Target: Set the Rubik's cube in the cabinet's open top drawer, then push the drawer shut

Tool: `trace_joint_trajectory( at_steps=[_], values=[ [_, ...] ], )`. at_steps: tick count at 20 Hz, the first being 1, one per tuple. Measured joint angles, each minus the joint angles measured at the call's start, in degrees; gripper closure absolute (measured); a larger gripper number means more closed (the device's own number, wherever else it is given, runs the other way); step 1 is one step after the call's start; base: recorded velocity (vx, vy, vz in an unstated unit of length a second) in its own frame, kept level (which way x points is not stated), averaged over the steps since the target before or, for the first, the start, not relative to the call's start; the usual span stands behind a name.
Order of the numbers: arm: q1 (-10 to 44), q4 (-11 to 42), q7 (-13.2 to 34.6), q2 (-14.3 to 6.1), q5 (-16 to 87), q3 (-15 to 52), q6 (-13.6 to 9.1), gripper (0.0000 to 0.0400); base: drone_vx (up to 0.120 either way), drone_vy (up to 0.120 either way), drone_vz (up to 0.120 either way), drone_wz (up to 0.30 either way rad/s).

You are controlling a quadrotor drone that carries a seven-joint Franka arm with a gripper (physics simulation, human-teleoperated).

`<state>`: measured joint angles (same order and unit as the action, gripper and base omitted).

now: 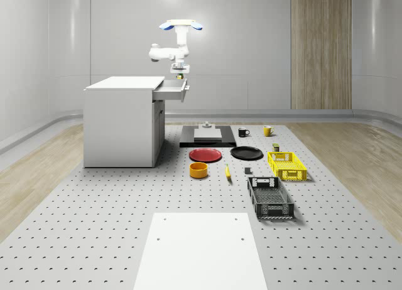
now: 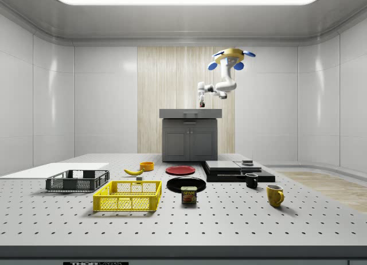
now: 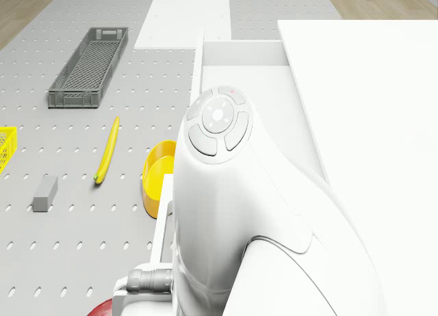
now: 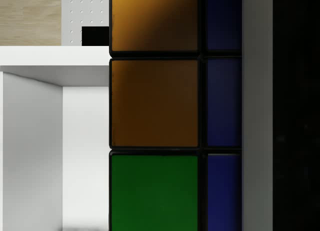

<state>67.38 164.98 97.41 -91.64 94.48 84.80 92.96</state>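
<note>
Fingers point(image 1: 179, 69) of the robot grip the Rubik's cube point(image 4: 155, 111) and hold it directly above the open top drawer point(image 1: 174, 89). In the wrist view the cube sits close to the camera, showing orange, green and blue stickers, with the drawer's pale inner walls behind it. In the side view the cube point(image 2: 202, 104) is a small dark spot just above the cabinet point(image 2: 190, 136).

In the whole-scene view the drone point(image 1: 181, 26) hovers above the drawer, at about 1 o'clock from the cabinet point(image 1: 122, 123), and the arm point(image 1: 168, 51) hangs from it down to the drawer. The drawer juts from the cabinet's top towards 3 o'clock.

On the tabletop point(image 1: 94, 214), taking the red plate point(image 1: 205, 155) as centre in the whole-scene view: the black plate point(image 1: 246, 153) lies at 3 o'clock, the orange bowl point(image 1: 198, 170) at 6 o'clock just beside it, the banana point(image 1: 227, 172) at about 4 o'clock. The yellow crate point(image 1: 287, 166) is further out at 3 to 4 o'clock, and the dark crate point(image 1: 270, 198) beyond it at 5 o'clock. A black mug point(image 1: 243, 132) and a yellow mug point(image 1: 267, 130) stand at about 2 o'clock, near a black slab point(image 1: 207, 139) at 12 o'clock.

In the drone view the arm's white housing point(image 3: 260, 220) rises over the drawer point(image 3: 239, 56), with the banana point(image 3: 108, 150) and bowl point(image 3: 159, 176) beside it.
</note>
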Motion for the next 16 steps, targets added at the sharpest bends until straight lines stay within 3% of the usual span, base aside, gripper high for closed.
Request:
trace_joint_trajectory(
  at_steps=[13,16],
  values=[
    [0.01,0.00,0.01,-0.09,-0.03,0.01,0.09,0.0075,0.000,-0.120,0.000,0.000],
    [0.11,-0.10,0.04,-0.16,0.96,-1.04,0.43,0.0075,0.000,0.000,0.000,0.000]
  ],
)
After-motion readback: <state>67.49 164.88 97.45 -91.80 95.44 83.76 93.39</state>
